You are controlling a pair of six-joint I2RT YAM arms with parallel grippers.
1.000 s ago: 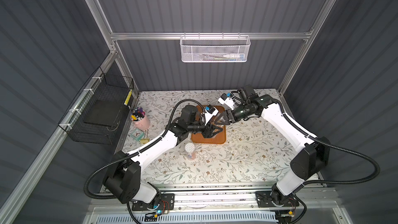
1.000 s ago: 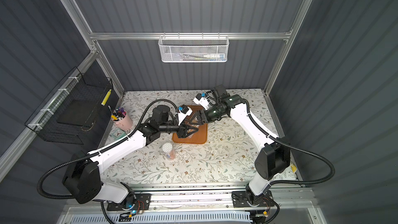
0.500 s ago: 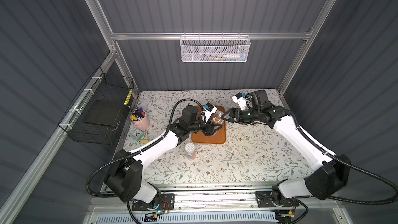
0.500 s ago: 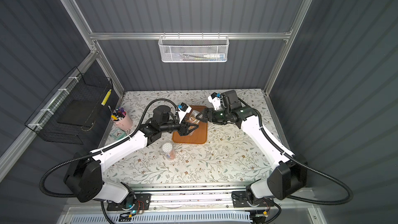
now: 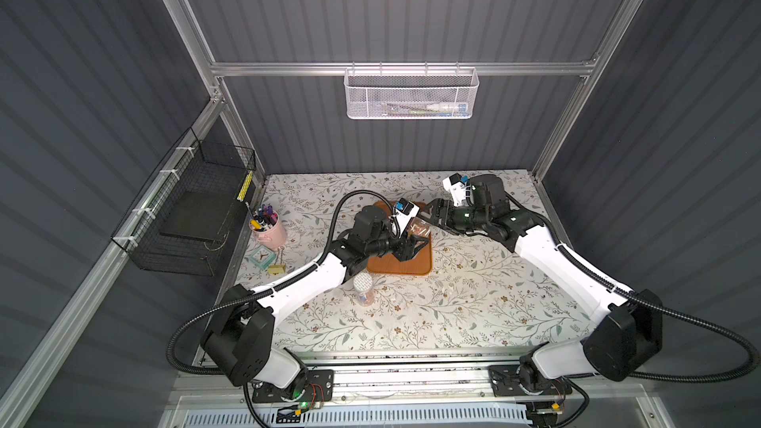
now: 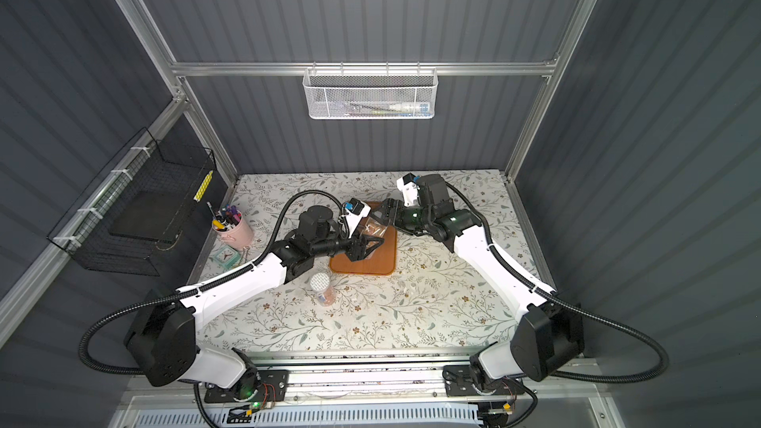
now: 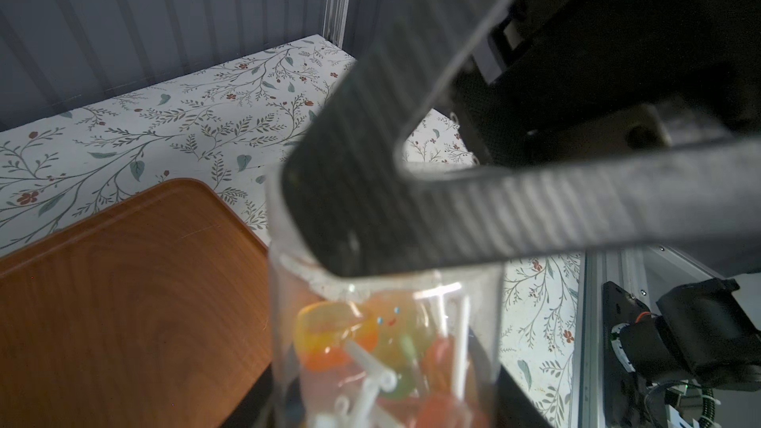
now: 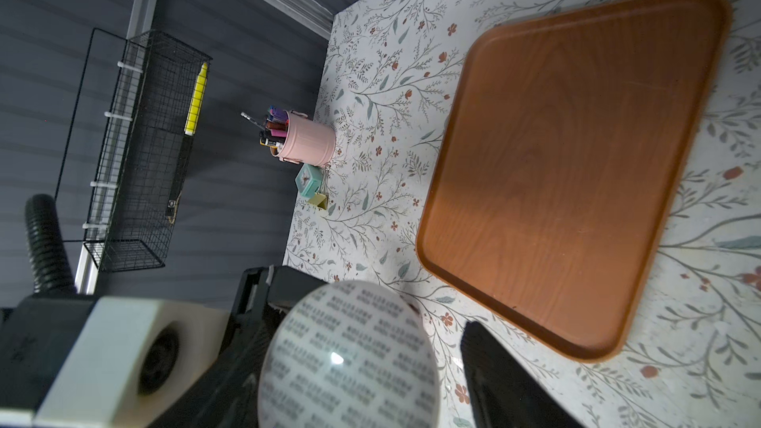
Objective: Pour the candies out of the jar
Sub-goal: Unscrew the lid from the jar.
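Candies [image 7: 329,339] are sitting inside the clear jar [image 5: 419,227], orange and pink heads on white sticks pressing against its wall. The left gripper [image 7: 325,220] is clamping the jar and holding it in the air over the right side of the wooden tray [image 5: 405,267]. A round lid [image 8: 350,360] — white, with rows of small printed text — is sitting on the end of the jar that is pointing to the right arm. The right gripper [image 5: 431,212] is reaching to this end, with one finger [image 8: 514,384] on each side of the lid. A thin strip of table [image 5: 473,310] is showing between the lid and this finger, so I cannot tell whether the jaws are pressing the lid. Another jar [image 5: 362,288] with the same kind of lid is standing on the table, just in front of the tray's near left corner. A pink cup [image 5: 269,230] of pens is standing well apart — at the table's left edge.
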